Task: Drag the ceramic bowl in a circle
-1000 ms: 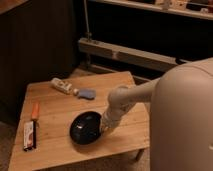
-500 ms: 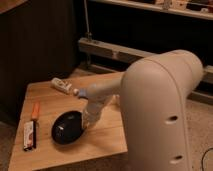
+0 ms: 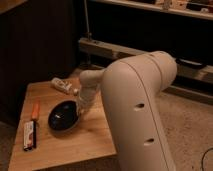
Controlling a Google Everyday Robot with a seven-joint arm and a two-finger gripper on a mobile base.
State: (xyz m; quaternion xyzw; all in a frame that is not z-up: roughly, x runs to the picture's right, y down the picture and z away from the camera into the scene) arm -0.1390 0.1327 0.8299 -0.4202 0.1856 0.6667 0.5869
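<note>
The ceramic bowl point(image 3: 63, 116) is a shallow glossy black bowl on the left-middle part of the wooden table point(image 3: 75, 145). My gripper point(image 3: 80, 107) reaches down from the big white arm point(image 3: 135, 110) and meets the bowl's right rim. The wrist hides the point of contact. The arm covers the right half of the table.
A white bottle-like item point(image 3: 61, 85) lies at the table's back, just behind the gripper. An orange stick point(image 3: 35, 110) and a flat red-and-white packet point(image 3: 30, 135) lie left of the bowl near the table's left edge. Dark shelving stands behind.
The bowl has slid left across the table and a little toward the back, with the gripper at its right rim. The arm has swung closer and fills more of the view.
</note>
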